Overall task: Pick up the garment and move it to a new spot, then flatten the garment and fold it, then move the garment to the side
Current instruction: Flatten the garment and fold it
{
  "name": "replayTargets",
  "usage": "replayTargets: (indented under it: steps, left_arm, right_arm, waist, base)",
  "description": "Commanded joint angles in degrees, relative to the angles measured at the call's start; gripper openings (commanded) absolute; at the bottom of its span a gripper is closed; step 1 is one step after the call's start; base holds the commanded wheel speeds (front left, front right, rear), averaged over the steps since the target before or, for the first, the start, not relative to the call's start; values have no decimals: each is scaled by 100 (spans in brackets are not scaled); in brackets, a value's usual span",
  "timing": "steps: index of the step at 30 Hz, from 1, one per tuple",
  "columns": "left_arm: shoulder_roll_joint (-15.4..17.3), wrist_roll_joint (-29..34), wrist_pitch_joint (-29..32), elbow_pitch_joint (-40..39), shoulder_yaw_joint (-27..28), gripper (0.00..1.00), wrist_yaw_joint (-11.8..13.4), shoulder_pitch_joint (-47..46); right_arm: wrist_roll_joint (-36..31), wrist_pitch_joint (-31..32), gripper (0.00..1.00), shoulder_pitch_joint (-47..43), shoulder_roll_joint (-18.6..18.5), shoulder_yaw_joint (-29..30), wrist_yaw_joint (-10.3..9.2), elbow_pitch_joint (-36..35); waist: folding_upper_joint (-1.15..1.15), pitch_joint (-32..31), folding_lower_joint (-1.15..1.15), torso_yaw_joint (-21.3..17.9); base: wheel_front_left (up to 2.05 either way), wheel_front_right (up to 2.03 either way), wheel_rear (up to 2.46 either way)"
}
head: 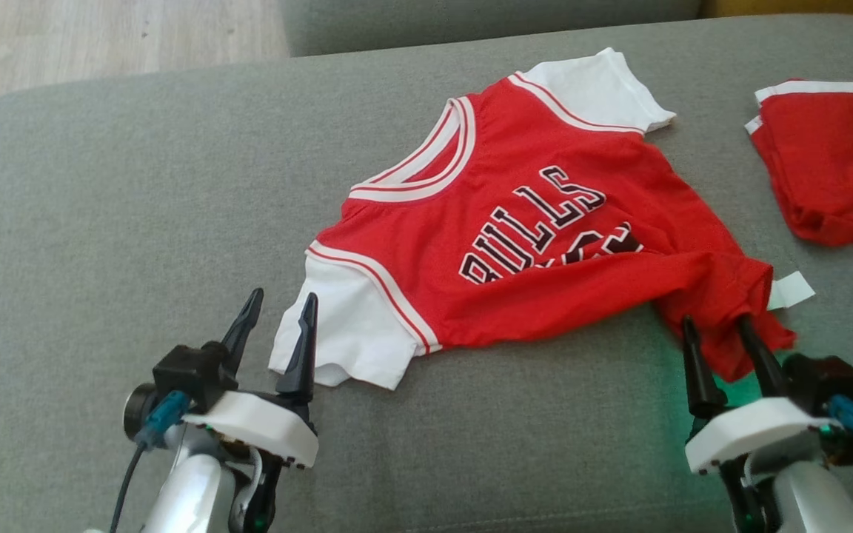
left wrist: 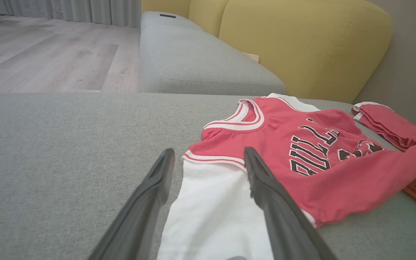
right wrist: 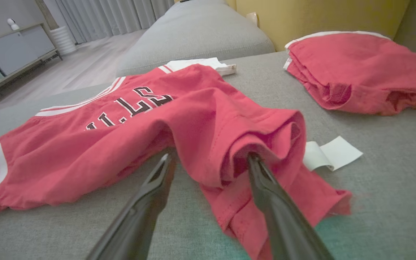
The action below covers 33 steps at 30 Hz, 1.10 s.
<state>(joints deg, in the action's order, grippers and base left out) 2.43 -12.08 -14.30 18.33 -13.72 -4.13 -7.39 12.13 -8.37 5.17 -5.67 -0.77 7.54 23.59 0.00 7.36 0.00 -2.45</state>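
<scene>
The garment (head: 530, 244) is a red jersey with white sleeves and black lettering, lying on the grey couch seat (head: 101, 222). Its lower hem is bunched and wrinkled at the right. My left gripper (head: 278, 318) is open just short of the near white sleeve (left wrist: 211, 202), which lies between its fingers in the left wrist view. Over the crumpled hem corner (right wrist: 265, 144) my right gripper (head: 719, 329) stands open, one finger poking into a fold of the cloth, holding nothing. The jersey's white tag (right wrist: 332, 153) lies beside that corner.
Another red piece of clothing (head: 830, 163) with white trim lies folded at the far right of the seat. A yellow backrest (left wrist: 302, 43) rises behind. A second grey cushion (left wrist: 193, 61) and wooden floor (left wrist: 49, 54) lie beyond the far edge.
</scene>
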Motion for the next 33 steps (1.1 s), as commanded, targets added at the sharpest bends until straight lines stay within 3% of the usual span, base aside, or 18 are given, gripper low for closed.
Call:
replayTargets:
  steps: [1,11,12,13,14,24,33]
  left_arm:
    - [44,59,-70,-164,192,100,-38,-269]
    - [44,72,-70,-146,190,100,-38,-295]
    - [44,74,-70,-146,195,100,-38,-296]
    - [44,76,-70,-142,200,100,-38,-295]
    - [44,77,-70,-135,203,100,-37,-292]
    - [44,81,-70,-34,266,100,-8,-196]
    - [44,89,-70,34,291,100,-24,-78]
  right_arm:
    - [34,-30,100,180,-111,-158,-5,-115]
    - [435,-12,100,553,-355,-432,-5,459]
    - [482,-7,78,577,-372,-479,-5,485]
    - [528,-5,35,602,-392,-535,-5,505]
    - [581,-15,0,625,-410,-603,-5,507]
    - [1310,-18,0,322,-656,-710,-5,-185]
    - [1975,742,0,-346,-865,-284,-5,-1447]
  waist:
    - [0,14,0,22]
    - [0,63,0,103]
    - [0,67,0,101]
    - [0,68,0,97]
    - [0,66,0,91]
    - [0,-127,0,-16]
    - [0,-251,0,-151]
  base:
    - [0,0,0]
    - [0,0,0]
    - [0,0,0]
    - [0,0,0]
    - [0,0,0]
    - [0,0,0]
    - [0,0,0]
